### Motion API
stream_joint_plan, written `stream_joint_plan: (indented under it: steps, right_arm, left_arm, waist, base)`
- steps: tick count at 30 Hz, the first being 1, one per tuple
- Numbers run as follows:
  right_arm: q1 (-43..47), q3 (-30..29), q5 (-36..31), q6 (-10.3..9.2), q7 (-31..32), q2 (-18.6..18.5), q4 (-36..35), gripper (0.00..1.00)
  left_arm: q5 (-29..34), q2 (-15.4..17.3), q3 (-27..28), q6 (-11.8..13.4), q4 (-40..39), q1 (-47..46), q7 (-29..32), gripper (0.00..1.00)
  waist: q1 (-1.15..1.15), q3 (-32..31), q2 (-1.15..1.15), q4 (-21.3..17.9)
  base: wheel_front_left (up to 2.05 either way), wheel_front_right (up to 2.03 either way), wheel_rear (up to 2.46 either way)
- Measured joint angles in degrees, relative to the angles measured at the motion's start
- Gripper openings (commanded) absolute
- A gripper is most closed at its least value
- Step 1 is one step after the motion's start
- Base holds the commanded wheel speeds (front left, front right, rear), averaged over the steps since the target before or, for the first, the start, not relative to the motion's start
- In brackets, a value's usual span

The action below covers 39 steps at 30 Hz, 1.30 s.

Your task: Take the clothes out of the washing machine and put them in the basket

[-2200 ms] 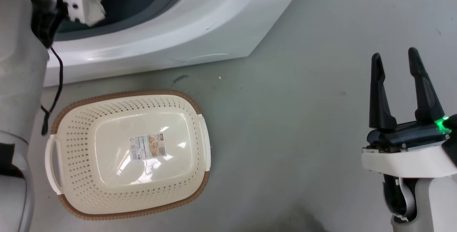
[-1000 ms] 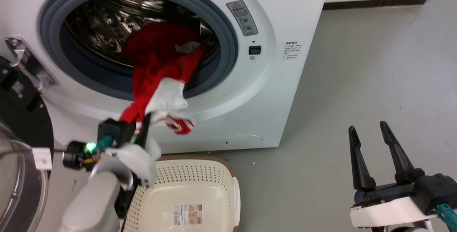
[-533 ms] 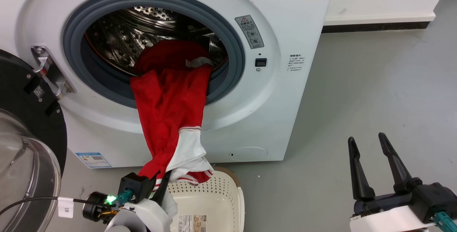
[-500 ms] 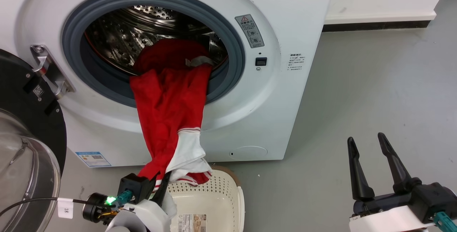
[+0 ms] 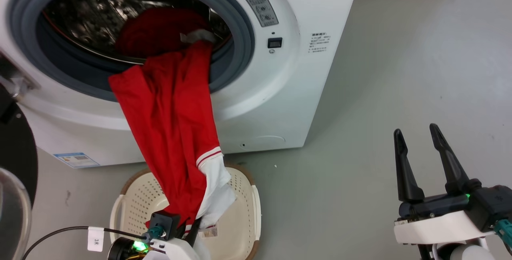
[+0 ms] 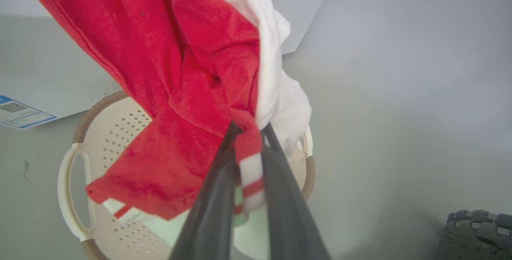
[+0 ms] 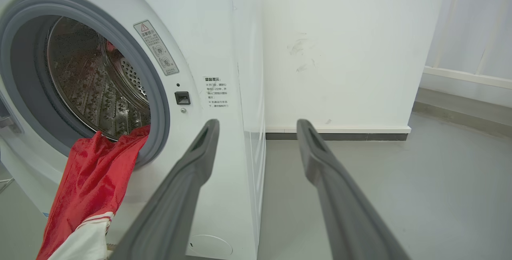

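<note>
Nearest the head camera, at lower left: left gripper (image 6: pixel 251 132). Pinches the red-and-white striped cuff of a red garment (image 5: pixel 168 104), both fingers pressed together on the fabric. Hangs above the inside of the basket (image 5: pixel 130 196); contact with the basket cannot be told.

At lower right: right gripper (image 5: pixel 415 129). Stands with jaws spread, nothing between them, fingers pointing up the view. Hovers over bare grey floor (image 5: pixel 380 72), well apart from basket and garment.

Under the left gripper: cream perforated basket, brown rim, white side handles. Sits on the floor just in front of the washing machine (image 5: pixel 280 92). Has the garment's white sleeve (image 5: pixel 218 188) hanging over its interior, partly hiding the bottom sticker.

Farther on: red garment stretched from the pinched cuff up over the grey door seal (image 5: pixel 240 28) and into the steel drum (image 5: pixel 76 16). Lies partly out, partly in.

Farthest, inside the drum: second red piece (image 5: pixel 156 28) and small pale cloth (image 5: pixel 196 36), both near the seal's right side. Black-rimmed door (image 5: pixel 16 152) swung open at far left.
</note>
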Motion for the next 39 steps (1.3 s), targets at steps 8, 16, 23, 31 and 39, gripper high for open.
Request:
stream_joint_plan:
  steps: [8, 16, 23, 31, 39]
  right_arm:
    - [-2.9, -0.45, 0.35, 0.0, 0.0, 0.0, -0.91, 1.0]
    - [-6.43, -0.52, 0.42, 0.0, 0.0, 0.0, -1.99, 1.0]
    - [-8.57, -1.22, 0.93, 0.0, 0.0, 0.0, -2.37, 1.0]
    - [-10.22, -1.04, 1.35, 0.0, 0.0, 0.0, -2.64, 1.0]
    - [-10.69, -0.87, 1.69, 0.0, 0.0, 0.0, -2.68, 1.0]
  left_arm:
    - [-0.71, -2.55, -0.25, -2.03, 10.33, -4.44, -1.01, 0.0]
    - [-0.94, -3.92, -0.09, -3.13, 19.09, -11.66, -1.54, 0.0]
    - [-2.02, -4.76, 1.1, -3.46, 25.71, -17.12, -1.69, 0.0]
    - [-2.57, -5.63, 2.2, -3.52, 29.85, -20.86, -1.76, 0.0]
    - [-3.0, -5.54, 2.14, -3.08, 32.26, -21.98, -1.57, 0.0]
  waist:
    - [0.01, 5.92, 0.0, -1.73]
    - [0.01, 12.85, 0.0, -2.59]
    - [0.01, 17.32, 0.0, -3.02]
    - [0.01, 19.78, 0.0, -3.16]
    - [0.01, 20.83, 0.0, -3.25]
  base:
    - [0.0, 0.0, 0.0]
    - [0.0, 0.0, 0.0]
    - [0.0, 0.0, 0.0]
    - [0.0, 0.0, 0.0]
    - [0.0, 0.0, 0.0]
